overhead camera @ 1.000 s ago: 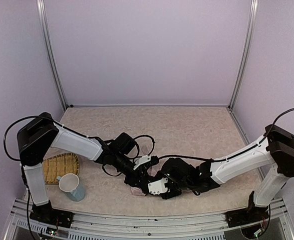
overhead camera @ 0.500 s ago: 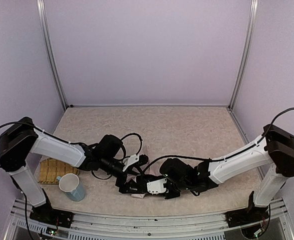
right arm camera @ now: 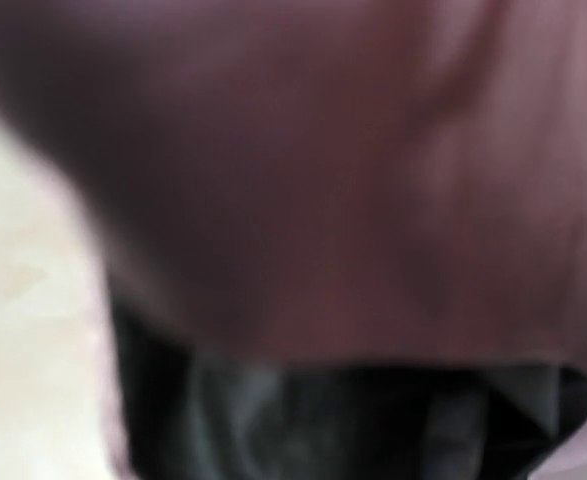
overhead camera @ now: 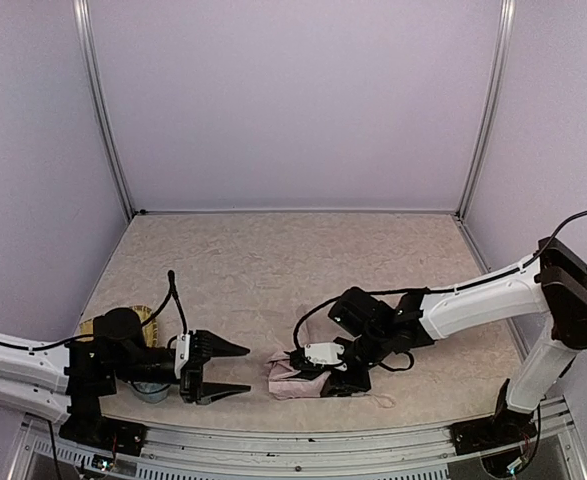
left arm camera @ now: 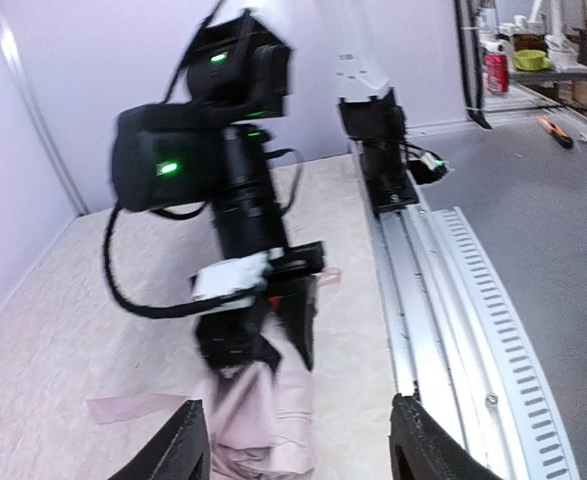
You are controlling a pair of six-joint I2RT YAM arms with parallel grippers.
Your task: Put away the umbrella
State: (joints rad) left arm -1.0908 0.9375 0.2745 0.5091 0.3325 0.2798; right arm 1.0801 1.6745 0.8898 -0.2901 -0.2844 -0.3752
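1. Plainly, the umbrella (overhead camera: pixel 289 382) lay folded into a pale pink bundle on the table (overhead camera: pixel 303 260), close to the front edge and roughly midway between the two arms.
2. The right claw (overhead camera: pixel 320 368) reached down onto the right end of the bundle and was clamped on the pink fabric, with a black finger on either side of a bunched fold (the left wrist camera showed this best).
3. The right wrist camera saw only blurred pink cloth with a dark band below it, pressed close to the lens.
4. The left claw (overhead camera: pixel 245 368) hung well above the table to the left of the umbrella, near it but not touching, and pointed toward it.
5. Its two fingers stood spread apart, with nothing between them.
6. A thin pink strap (overhead camera: pixel 378 400) lay flat on the table just beside the bundle's right end.
7. A woven basket (overhead camera: pixel 151 318) sat at the left side of the table, mostly hidden behind the left arm.
8. A ridged metal rail (left arm camera: pixel 443 300) ran along the front edge of the table, near the umbrella.
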